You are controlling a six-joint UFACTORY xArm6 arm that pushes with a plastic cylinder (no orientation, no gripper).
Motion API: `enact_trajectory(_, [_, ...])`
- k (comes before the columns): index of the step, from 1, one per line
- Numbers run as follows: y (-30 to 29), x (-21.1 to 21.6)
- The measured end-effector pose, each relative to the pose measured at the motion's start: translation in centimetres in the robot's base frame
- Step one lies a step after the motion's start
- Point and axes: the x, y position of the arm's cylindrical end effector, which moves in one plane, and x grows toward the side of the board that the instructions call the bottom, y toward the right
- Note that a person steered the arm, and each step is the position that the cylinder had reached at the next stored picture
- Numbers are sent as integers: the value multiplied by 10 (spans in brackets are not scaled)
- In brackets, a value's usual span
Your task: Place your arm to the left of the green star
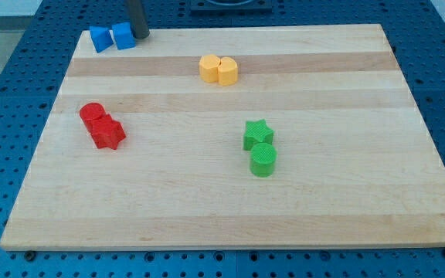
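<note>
The green star point(257, 133) lies right of the board's middle, touching a green cylinder point(263, 160) just below it. My tip point(140, 35) is at the view's top left, on the board's top edge, touching the right side of a blue block point(123, 35). The tip is far up and to the left of the green star.
A second blue block point(100, 38) sits left of the first. Two yellow blocks point(218, 69) sit together at top centre. A red cylinder point(93, 115) and a red star point(108, 133) sit together at the left. The wooden board point(230, 216) lies on a blue perforated table.
</note>
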Motion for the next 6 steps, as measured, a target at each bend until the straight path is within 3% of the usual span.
enact_trajectory(2, [60,29])
enact_trajectory(6, [77,195])
